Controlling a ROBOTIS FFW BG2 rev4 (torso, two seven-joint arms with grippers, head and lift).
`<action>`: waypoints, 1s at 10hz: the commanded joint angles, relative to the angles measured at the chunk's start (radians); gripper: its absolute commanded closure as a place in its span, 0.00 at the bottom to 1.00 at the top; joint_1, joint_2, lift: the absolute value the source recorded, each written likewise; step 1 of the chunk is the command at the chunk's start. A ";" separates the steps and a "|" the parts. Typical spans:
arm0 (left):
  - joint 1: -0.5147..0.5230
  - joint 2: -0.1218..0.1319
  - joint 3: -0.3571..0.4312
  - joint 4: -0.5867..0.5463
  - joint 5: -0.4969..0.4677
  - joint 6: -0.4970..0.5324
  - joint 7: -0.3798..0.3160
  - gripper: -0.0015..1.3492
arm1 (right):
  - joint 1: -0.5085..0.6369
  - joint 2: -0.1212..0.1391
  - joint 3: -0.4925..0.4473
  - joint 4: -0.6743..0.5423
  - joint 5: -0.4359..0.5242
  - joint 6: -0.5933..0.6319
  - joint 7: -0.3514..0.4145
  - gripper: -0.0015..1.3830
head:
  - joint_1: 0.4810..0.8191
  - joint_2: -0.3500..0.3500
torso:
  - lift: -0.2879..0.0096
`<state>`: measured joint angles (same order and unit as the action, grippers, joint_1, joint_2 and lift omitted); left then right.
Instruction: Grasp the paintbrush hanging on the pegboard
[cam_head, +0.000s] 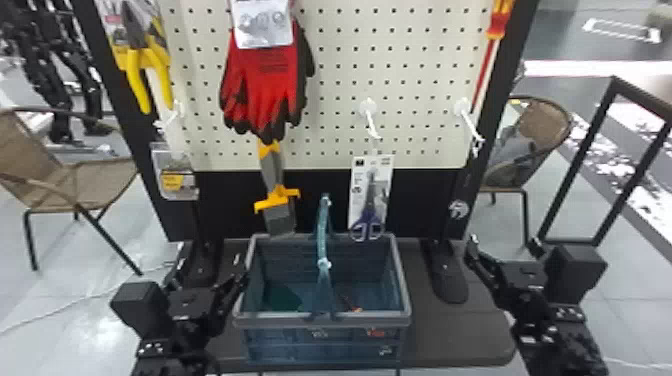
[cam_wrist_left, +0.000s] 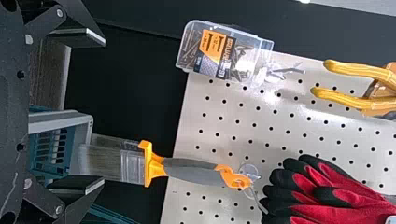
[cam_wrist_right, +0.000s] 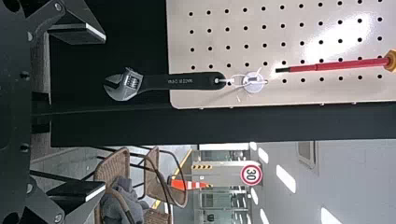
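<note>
Grey-handled, orange-trimmed flat paintbrush (cam_head: 276, 195) hanging centre frame on the cream perforated pegboard (cam_head: 410, 65), below red-and-black gloves (cam_head: 265, 85), left black claw (cam_head: 227, 295) sitting spread at lower left, right black claw (cam_head: 477, 260) sitting spread at lower right

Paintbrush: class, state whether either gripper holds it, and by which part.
Neither. The paintbrush hangs free from its hook on the pegboard; the left gripper and right gripper are both open, holding nothing.

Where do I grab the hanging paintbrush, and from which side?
Take the paintbrush by its grey handle, above the orange collar. It hangs straight down, red gloves crowding its top, so probably bring the left claw in from the front, straddling it.
</note>
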<state>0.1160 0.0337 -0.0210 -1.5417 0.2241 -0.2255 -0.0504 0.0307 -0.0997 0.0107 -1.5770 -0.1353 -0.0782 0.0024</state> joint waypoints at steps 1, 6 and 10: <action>-0.001 0.000 0.001 0.000 0.000 0.000 0.000 0.18 | 0.000 0.000 0.000 0.000 0.000 0.000 0.001 0.13 | 0.20 0.50 | 0.63; -0.003 0.000 0.001 0.000 -0.003 0.000 0.000 0.18 | 0.000 0.000 0.000 0.000 0.000 0.000 0.001 0.13 | 0.20 0.50 | 0.63; -0.038 0.006 0.033 -0.003 -0.009 0.048 -0.088 0.18 | 0.000 0.000 0.000 0.000 -0.001 0.000 0.001 0.13 | 0.20 0.50 | 0.63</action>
<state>0.0911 0.0390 0.0005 -1.5447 0.2148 -0.1924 -0.1361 0.0307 -0.0997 0.0107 -1.5769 -0.1361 -0.0782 0.0030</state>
